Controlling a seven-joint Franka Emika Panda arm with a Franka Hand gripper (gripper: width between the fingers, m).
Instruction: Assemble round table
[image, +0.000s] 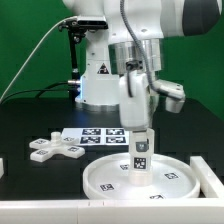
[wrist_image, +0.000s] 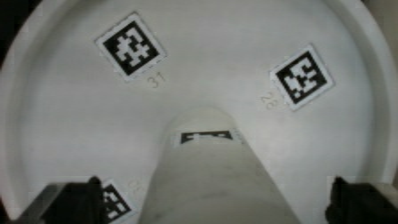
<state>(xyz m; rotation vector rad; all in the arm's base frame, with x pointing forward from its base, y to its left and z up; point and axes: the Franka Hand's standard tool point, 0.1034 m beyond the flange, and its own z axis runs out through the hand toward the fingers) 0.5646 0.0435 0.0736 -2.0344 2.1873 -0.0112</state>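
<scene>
Exterior view first: you have the leg (image: 140, 160) upright between the opening jaws, standing over the middle of the round disc (image: 100, 185), which lies flat, rim up, on the counter (image: 30, 120) toward the exterior view's right. Its lower end sits at or just above the disc floor. You cannot tell from here whether it touches or has begun to thread in. The cross-shaped foot (image: 55, 149) lies loose on the counter, well apart toward the exterior view's left, beside the marker board (image: 100, 136).

Wrist view next: you look down the length of the leg (wrist_image: 214, 180) to the disc floor (wrist_image: 196, 60). The dark fingers (wrist_image: 80, 200) stand on either side of the leg, opening away from it. Two tags on the disc show clearly beyond the leg's far end.

By my reading you are at the first joint, the leg going into the disc. Seating and turning it home are left, then fetching the foot and fitting it onto the leg's free end.
</scene>
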